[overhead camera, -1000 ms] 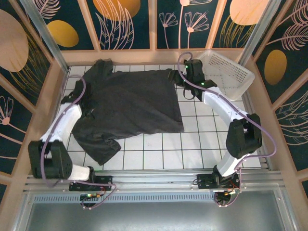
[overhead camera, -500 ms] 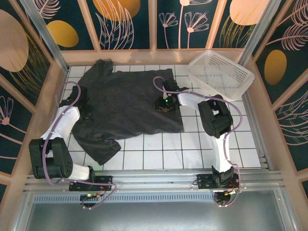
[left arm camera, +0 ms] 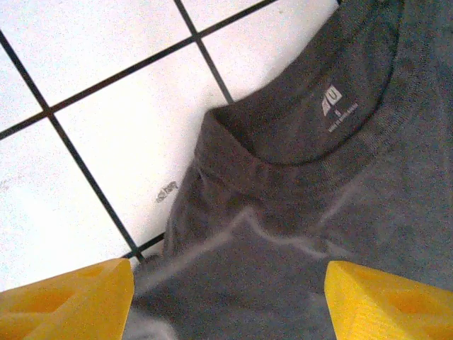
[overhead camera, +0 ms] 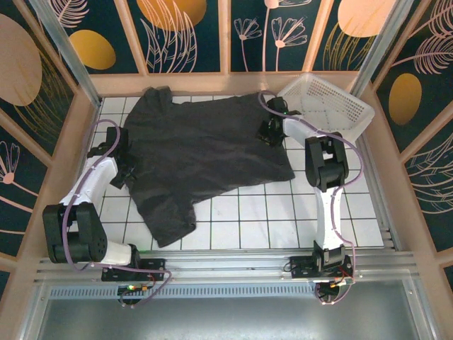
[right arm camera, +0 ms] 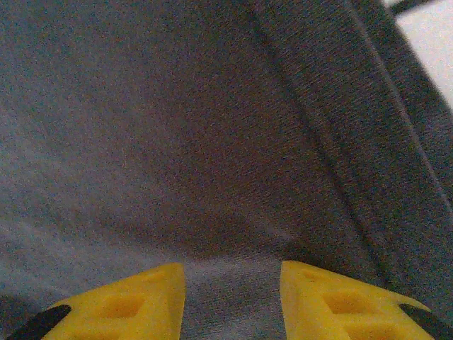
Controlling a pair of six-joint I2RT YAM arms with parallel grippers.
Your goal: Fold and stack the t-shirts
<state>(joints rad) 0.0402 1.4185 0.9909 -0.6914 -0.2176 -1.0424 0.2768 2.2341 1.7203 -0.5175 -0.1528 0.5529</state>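
Note:
One dark charcoal t-shirt (overhead camera: 205, 149) lies spread across the white tiles, a sleeve trailing toward the front left. My left gripper (overhead camera: 126, 157) hovers at the shirt's left edge. In the left wrist view it (left arm camera: 230, 290) is open, its yellow fingers (left arm camera: 67, 297) wide apart over the t-shirt (left arm camera: 340, 177) just below the collar and its size label (left arm camera: 331, 99). My right gripper (overhead camera: 267, 133) sits on the shirt's right part near the basket. In the right wrist view it (right arm camera: 232, 290) is only part shut on the t-shirt (right arm camera: 177, 127).
A white mesh basket (overhead camera: 347, 120) stands at the back right corner, close to the right gripper. Wooden frame walls ring the tiled floor (overhead camera: 241, 212). Bare tiles lie in front of the shirt and to the right.
The right gripper moved from the shirt's right side toward the back right, and the shirt shifted right with it. Its jaws narrowed on the cloth. The left gripper stayed in place.

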